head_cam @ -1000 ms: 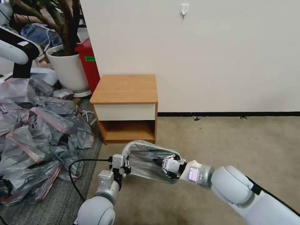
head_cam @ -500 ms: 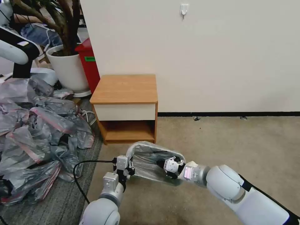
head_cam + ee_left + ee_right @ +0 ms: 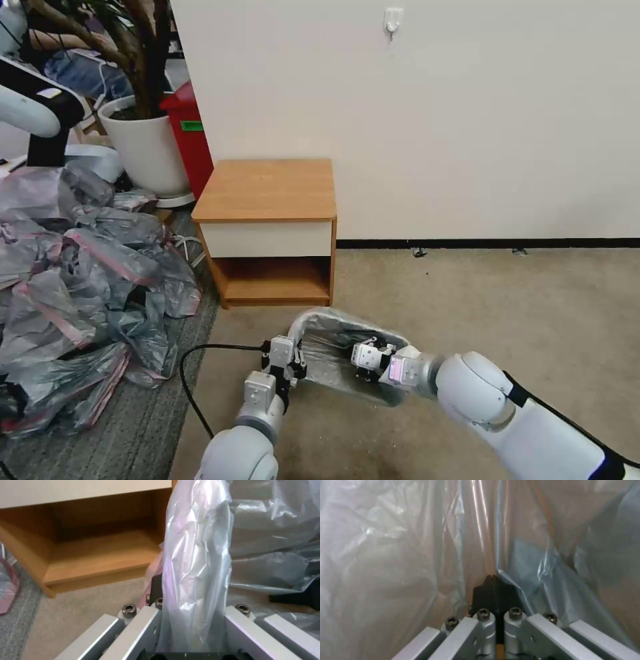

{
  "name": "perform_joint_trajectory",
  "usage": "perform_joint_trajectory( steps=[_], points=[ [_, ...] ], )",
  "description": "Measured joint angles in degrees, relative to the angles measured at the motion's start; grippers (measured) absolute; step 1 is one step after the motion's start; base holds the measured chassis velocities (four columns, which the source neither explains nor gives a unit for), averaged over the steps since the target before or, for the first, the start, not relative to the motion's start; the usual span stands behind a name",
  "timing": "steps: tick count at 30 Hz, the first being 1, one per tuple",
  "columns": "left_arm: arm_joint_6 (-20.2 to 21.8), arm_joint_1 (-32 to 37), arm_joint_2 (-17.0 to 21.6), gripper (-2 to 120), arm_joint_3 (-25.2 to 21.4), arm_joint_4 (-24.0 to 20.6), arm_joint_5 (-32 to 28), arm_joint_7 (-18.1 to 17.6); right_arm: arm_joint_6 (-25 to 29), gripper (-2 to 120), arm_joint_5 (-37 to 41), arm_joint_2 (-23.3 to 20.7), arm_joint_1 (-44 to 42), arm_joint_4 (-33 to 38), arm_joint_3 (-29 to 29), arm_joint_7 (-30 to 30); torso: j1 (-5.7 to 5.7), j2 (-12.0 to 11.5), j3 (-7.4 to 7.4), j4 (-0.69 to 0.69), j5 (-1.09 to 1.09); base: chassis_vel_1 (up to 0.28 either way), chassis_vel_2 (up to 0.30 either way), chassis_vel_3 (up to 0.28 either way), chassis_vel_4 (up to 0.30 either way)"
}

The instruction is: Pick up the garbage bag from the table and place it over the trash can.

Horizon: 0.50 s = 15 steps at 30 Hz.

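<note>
Both hands, left hand (image 3: 295, 361) and right hand (image 3: 361, 355), have shifted rightward before the counter (image 3: 267, 190), the left pinching the rim of the limp, slippery garbage bag (image 3: 333, 337), the right shut and empty inside its mouth.

A: The garbage bag (image 3: 333, 347) is thin, glossy film, grey and see-through, creased, with a pink tint along its bunched edge (image 3: 196, 555).

B: And the table (image 3: 267, 190): matt orange-brown wood grain, with a smooth white drawer front.

A: Left gripper (image 3: 291, 360) has brushed metal links, steel bolts and black pads; right gripper (image 3: 493, 590) looks the same.

B: Floor's rough beige carpet (image 3: 500, 300).
</note>
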Motion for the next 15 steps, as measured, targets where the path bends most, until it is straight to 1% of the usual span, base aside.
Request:
perform_joint_trajectory(
  steps=[10,15],
  points=[
    [-1.2,-1.3,-0.5,2,2.2,1.5,2.9,-1.8,-0.4,0,-0.9,0.4,0.1,-1.6,-0.2,0.0,0.0,0.0,0.0,-0.01,0.0,0.0,0.0,0.0,0.0],
    [-1.3,-1.6,-0.8,2,3.3,2.1,3.3,-2.8,-0.7,0,-1.7,2.1,1.2,-3.6,-0.9,0.2,0.0,0.0,0.0,0.0,-0.01,0.0,0.0,0.0,0.0]
  ],
)
